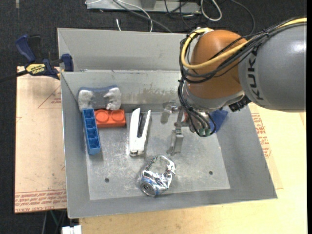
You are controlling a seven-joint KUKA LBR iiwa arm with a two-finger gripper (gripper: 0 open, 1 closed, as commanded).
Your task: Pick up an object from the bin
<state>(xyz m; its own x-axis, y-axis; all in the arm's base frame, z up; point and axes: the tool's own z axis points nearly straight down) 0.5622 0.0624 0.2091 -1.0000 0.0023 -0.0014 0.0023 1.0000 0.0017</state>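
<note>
My gripper (175,146) hangs over bare bin floor right of the middle, with nothing seen in it. A crushed silver can (157,176) lies just below and left of it, near the bin's front. A white stapler (138,131) lies to its left, pointing front to back. A blue object (221,119) peeks out from under the arm on the gripper's right, mostly hidden.
At the left lie an orange block (110,118), a long blue block (91,130) along the left wall, and a grey-white lumpy thing (99,98) in the back left corner. The arm's orange cover and cables hang over the bin's back right.
</note>
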